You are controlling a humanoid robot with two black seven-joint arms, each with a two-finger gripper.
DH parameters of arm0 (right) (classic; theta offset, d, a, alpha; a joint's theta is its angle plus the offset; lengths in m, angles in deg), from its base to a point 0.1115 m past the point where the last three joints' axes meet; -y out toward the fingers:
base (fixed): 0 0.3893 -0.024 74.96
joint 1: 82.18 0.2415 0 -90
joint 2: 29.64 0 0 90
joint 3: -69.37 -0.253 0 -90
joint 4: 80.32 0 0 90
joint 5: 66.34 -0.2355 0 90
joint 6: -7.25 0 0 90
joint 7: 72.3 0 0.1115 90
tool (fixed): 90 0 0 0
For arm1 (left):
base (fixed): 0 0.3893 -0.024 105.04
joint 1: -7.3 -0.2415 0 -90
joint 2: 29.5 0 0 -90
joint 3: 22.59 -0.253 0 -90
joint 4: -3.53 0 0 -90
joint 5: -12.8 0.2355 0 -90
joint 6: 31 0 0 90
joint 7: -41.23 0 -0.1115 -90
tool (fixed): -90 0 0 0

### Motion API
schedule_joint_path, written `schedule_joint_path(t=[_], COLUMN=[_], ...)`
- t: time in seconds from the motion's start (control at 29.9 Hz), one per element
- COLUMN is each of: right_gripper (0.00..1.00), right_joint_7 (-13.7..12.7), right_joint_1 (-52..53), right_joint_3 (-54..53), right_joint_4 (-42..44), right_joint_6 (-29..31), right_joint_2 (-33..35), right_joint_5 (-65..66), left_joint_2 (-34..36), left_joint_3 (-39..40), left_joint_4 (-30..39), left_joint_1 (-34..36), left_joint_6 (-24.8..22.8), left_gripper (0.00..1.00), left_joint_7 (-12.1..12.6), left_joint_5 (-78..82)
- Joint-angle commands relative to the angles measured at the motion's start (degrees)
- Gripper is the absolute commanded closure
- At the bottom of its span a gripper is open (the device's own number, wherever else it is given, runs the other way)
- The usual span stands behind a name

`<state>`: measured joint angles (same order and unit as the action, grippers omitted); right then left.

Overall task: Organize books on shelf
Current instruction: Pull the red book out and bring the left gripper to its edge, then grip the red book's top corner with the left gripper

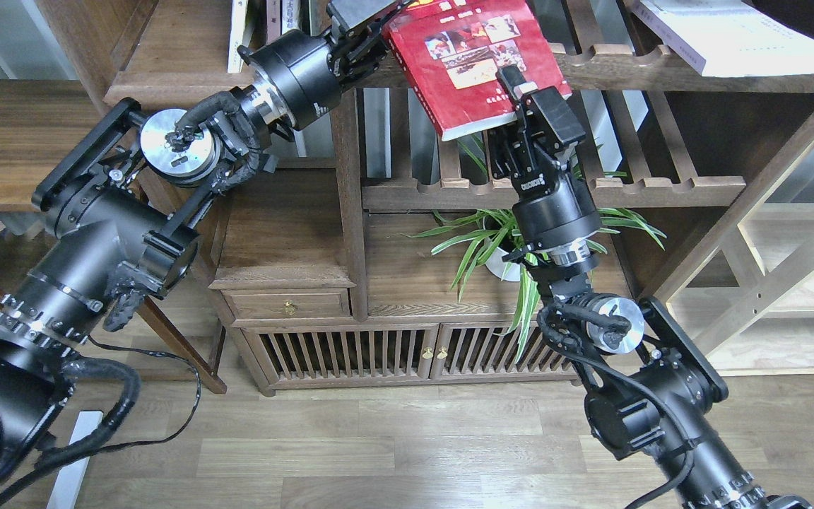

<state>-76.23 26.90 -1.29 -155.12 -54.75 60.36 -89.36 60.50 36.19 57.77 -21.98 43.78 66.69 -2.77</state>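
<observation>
The red book [467, 60] with photos on its cover hangs tilted in front of the upper slatted rack. My right gripper [520, 90] is shut on its lower right corner, with one finger lying over the cover. My left gripper [377, 25] sits right against the book's upper left edge; I cannot make out how its fingers stand. The shelf [167, 67], a solid dark board with a rounded front edge, is at the upper left, below and left of my left wrist. Thin books [240, 32] stand upright on it. A pale book [728, 35] lies on the rack at the upper right.
Two slatted racks with scalloped rails [647, 191] cross the middle. Under them a potted spider plant [499, 247] stands on a low cabinet [350, 353] that has a drawer and slatted doors. A light wooden frame [788, 283] stands at the right. Wood floor lies below.
</observation>
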Motion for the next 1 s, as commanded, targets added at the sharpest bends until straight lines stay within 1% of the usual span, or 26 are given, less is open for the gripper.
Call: schedule_joint_path(t=[0.0,0.2,0.74,0.84,0.97], right_gripper=[0.96,0.96,0.96,0.96,0.96], right_joint_7=[-0.02,-0.02,-0.02,-0.02,-0.02], right_joint_1=[0.09,0.0,0.18,0.18,0.09], right_joint_3=[0.0,0.0,1.84,1.93,1.93], right_joint_4=[0.0,0.0,0.0,0.0,0.0], right_joint_6=[0.0,0.0,0.0,0.0,0.0], right_joint_2=[0.0,0.0,0.0,0.0,0.0], right_joint_5=[0.0,0.0,0.0,0.0,0.0], left_joint_2=[0.0,0.0,0.0,0.0,0.0], left_joint_3=[-0.33,-1.65,-1.74,-1.65,-1.65], left_joint_4=[0.17,0.17,0.08,-0.01,0.16], left_joint_1=[-0.34,-0.16,0.36,0.36,0.36], left_joint_6=[-0.26,-0.17,-0.08,-0.08,-0.26], left_gripper=[0.29,0.3,0.32,0.38,0.52], left_joint_7=[1.25,1.25,1.08,1.08,0.99], left_joint_5=[-0.43,-0.34,-0.34,-0.43,-0.77])
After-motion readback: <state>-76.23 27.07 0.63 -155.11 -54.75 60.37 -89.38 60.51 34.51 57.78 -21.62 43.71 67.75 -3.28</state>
